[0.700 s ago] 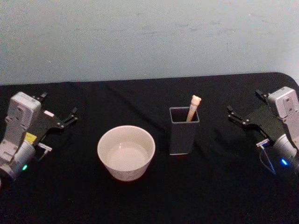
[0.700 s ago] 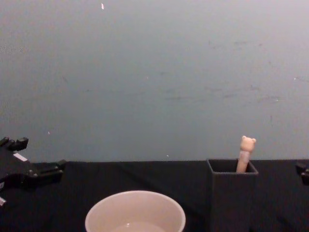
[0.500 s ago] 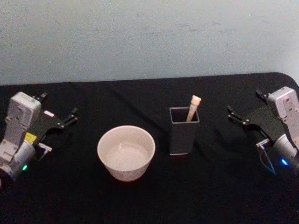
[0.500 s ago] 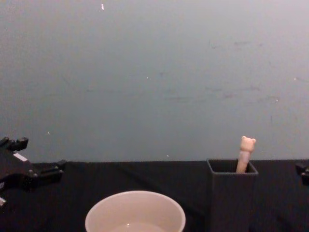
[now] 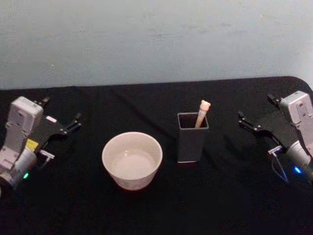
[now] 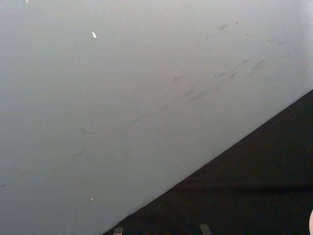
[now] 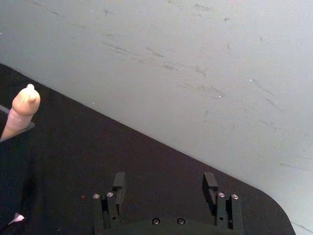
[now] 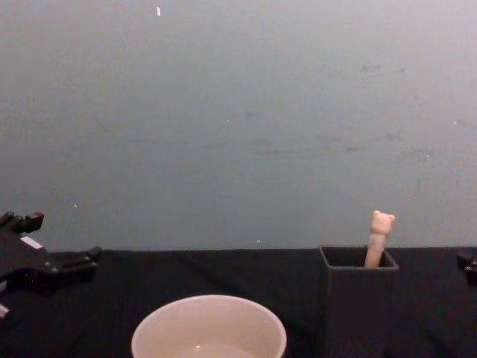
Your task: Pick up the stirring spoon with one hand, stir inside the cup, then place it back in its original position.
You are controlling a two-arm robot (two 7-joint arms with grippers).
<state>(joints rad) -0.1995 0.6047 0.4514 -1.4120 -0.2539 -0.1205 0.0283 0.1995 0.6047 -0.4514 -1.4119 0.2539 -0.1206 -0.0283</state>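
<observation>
Clearly the right gripper (image 5: 254, 110) is released: in the right wrist view its two black fingers (image 7: 119, 185) stand wide apart with nothing between them, and it hovers over the right side of the black table (image 5: 146, 210), well apart from the holder (image 5: 190, 143). The left gripper (image 5: 61, 109) is released too, its jaws spread and empty, over the left side of the table, well apart from the cup (image 5: 130, 180). The stirring spoon (image 5: 201, 113) stands in the dark grey square holder, leaning toward its right side; the cream-pink handle with the small bear head comes out above the rim, and the metal bowl is hidden inside. The cup stands just left of the holder, near it but not touching; I cannot tell if there is liquid in it. So, as I judge it, the task is at its very beginning: no gripper touches the spoon, and the picking up, the stirring and the putting back are all left to do. About writing: a yellow sticker (image 5: 32, 144) and a small pale tag (image 5: 50, 119) sit on the left arm, but their text is too small to read; the spoon, the cup and the holder carry no brand or label that I can see.
</observation>
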